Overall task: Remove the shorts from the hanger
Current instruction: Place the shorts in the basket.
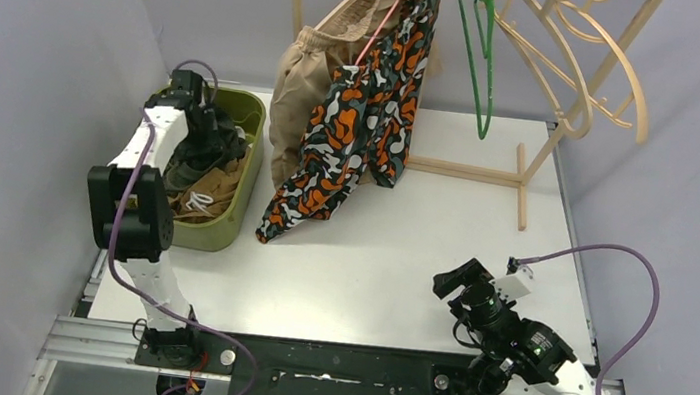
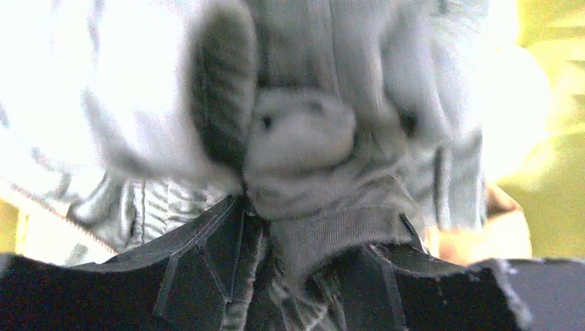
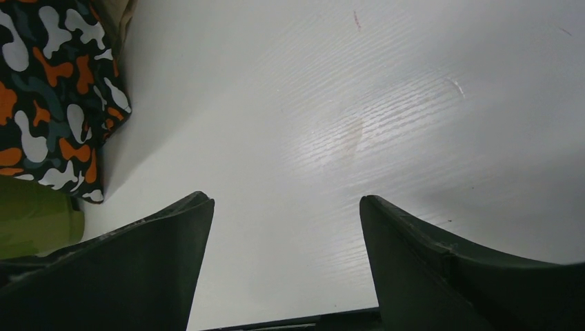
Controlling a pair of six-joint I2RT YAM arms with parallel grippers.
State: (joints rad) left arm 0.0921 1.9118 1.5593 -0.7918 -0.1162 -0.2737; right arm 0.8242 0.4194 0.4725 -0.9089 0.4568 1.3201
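We've got two pairs of shorts hanging limp at the wooden rack (image 1: 580,95), one camouflage (image 1: 361,118), one beige (image 1: 298,80), more crumpled in the green bin (image 1: 248,160) around the left jaws, grip unclear, right jaws spread over the desk (image 1: 443,229).

Top view looks down from the near edge over the whole surface (image 1: 419,256). Left wrist view presses into cloth (image 2: 303,138). Right wrist view, low, shares the camouflage shorts (image 3: 48,89) with the top view.
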